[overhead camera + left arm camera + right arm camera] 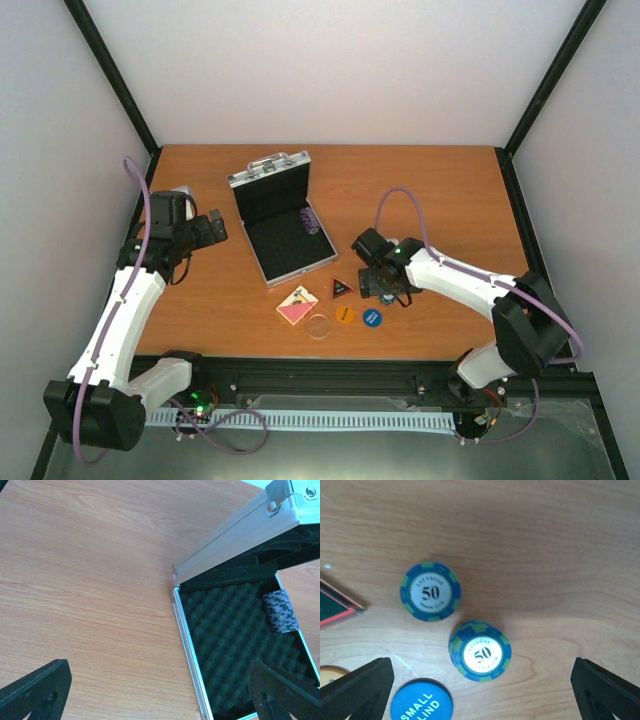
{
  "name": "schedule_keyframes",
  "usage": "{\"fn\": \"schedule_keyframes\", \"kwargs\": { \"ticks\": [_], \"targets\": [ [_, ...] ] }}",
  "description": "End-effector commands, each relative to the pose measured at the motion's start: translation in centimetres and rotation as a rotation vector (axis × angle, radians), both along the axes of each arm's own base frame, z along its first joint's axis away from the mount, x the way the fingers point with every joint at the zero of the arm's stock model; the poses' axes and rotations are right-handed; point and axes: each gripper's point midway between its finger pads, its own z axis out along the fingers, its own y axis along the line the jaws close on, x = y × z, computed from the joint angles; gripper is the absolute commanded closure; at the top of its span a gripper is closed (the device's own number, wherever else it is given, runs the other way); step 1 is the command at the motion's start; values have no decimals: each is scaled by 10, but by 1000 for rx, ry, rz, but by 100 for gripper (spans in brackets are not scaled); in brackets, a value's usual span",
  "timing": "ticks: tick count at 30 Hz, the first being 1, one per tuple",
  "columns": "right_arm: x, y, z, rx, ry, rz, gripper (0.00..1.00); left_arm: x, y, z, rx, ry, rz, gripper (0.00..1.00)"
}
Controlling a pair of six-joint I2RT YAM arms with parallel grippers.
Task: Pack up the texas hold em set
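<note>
The silver case (pixel 262 262) lies open at mid-table, its lid (pixel 270 183) raised and a row of blue-white chips (pixel 308 220) lying in the black foam. The left wrist view shows these chips (pixel 281 611) by the case's far wall. My left gripper (pixel 214 228) is open beside the case's left rim (pixel 186 635), holding nothing. My right gripper (pixel 481 687) is open above two stacks of "50" chips. One stack (pixel 480 651) stands between its fingers without touching them, the other (pixel 430 591) just beyond. In the top view the right gripper (pixel 386 284) hides one stack and part of the other.
In front of the case lie the pink card deck (pixel 297 306), the red-black triangle (pixel 341 288), the clear disc (pixel 319 326), the orange disc (pixel 345 315) and the blue "SMALL BLIND" disc (pixel 421 701). Black frame posts stand at the table's back corners.
</note>
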Motion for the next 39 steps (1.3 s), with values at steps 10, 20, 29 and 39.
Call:
{"fn": "schedule_keyframes", "kwargs": {
  "ticks": [10, 20, 29, 39],
  "targets": [
    [-2, -15, -16, 27, 24, -71, 16, -6, -1, 8, -12, -16, 3, 0],
    [-7, -8, -39, 50, 92, -39, 18, -8, 0, 8, -12, -16, 10, 0],
    [-1, -11, -48, 57, 112, -41, 23, -9, 2, 10, -6, -22, 15, 0],
    [3, -7, -56, 60, 146, -14, 29, -9, 4, 14, 1, -27, 23, 0]
  ]
}}
